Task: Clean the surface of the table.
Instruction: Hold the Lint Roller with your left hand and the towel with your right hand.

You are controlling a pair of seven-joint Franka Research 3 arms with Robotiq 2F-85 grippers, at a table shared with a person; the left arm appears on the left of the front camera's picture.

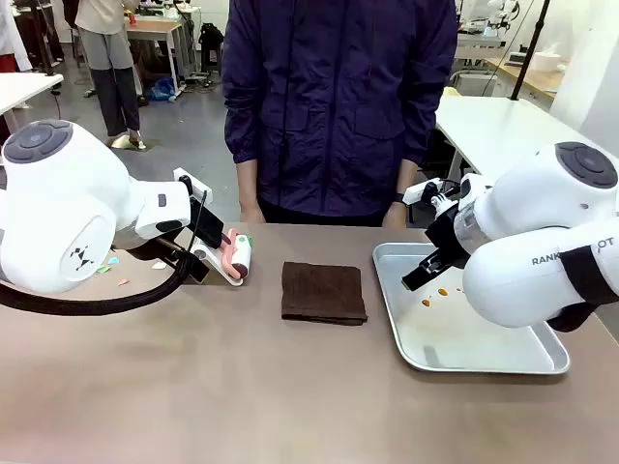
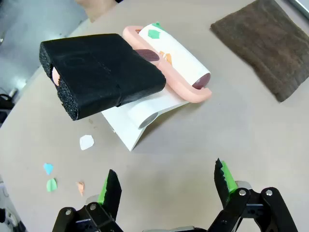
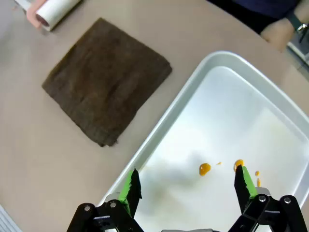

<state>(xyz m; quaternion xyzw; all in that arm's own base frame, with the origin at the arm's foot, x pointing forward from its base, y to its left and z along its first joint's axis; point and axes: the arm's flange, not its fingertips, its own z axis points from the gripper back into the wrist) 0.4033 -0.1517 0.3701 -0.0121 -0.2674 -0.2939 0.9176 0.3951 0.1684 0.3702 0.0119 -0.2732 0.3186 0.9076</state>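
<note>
The greyish-brown table carries a lint roller with a white roll, pink frame and black foam handle. It leans on a white stand, and coloured scraps stick to the roll. Small paper scraps lie on the table near it. My left gripper hovers open just short of the stand, holding nothing. A folded brown cloth lies mid-table. My right gripper is open above the left part of the silver tray, with nothing between its fingers.
Orange drops spot the tray's floor. A person in a dark jacket stands at the far edge, one hand by the tray's far corner. More scraps lie at the table's left. White-topped tables stand behind.
</note>
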